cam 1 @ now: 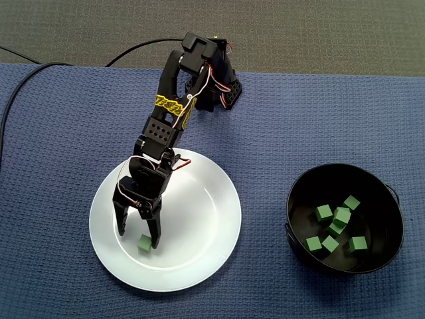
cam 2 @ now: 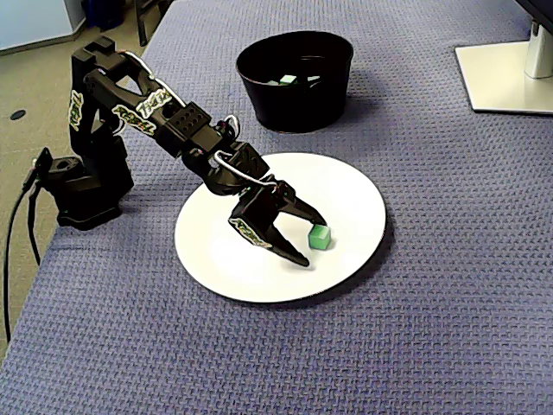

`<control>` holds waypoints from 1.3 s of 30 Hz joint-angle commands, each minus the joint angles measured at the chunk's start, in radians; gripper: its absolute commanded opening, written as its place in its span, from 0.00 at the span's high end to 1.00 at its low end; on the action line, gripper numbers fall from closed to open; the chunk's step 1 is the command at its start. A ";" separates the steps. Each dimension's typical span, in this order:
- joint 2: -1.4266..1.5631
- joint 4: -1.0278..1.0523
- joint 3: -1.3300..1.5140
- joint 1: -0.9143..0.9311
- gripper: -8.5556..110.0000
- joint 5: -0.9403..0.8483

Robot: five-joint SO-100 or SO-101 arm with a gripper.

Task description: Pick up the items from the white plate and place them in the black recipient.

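A: Where is the piece to be moved?

B: One green cube (cam 1: 144,244) lies on the white plate (cam 1: 206,212), toward the plate's lower left in a fixed view. In the other fixed view the same green cube (cam 2: 320,237) sits right of centre on the white plate (cam 2: 350,194).

A: And the end effector?

B: The end effector (cam 1: 139,239) is spread wide, its tips down at the plate with one finger on each side of the cube. The cube is close to the right-hand finger in that view; I cannot tell whether they touch. From the other side the end effector (cam 2: 312,243) shows the same wide gap, nothing clamped.

A: What of the container?

B: The black bowl (cam 1: 296,193) stands well apart from the plate, to its right in that fixed view, and holds several green cubes (cam 1: 323,212). In the other fixed view the black bowl (cam 2: 294,99) is beyond the plate, with one of its cubes showing over the rim.

A: What is around them?

B: Plate and bowl both rest on a blue woven mat (cam 1: 332,113). The arm's base (cam 2: 82,186) stands on the mat's left edge in that view, with a black cable (cam 2: 10,251) trailing from it. A pale flat stand (cam 2: 510,73) sits at the upper right.
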 commanded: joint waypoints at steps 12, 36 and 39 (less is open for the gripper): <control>0.011 -0.120 0.028 -0.071 0.93 0.129; -0.146 1.457 -1.523 -1.003 0.93 1.302; -0.316 1.439 -1.522 -1.063 0.93 1.243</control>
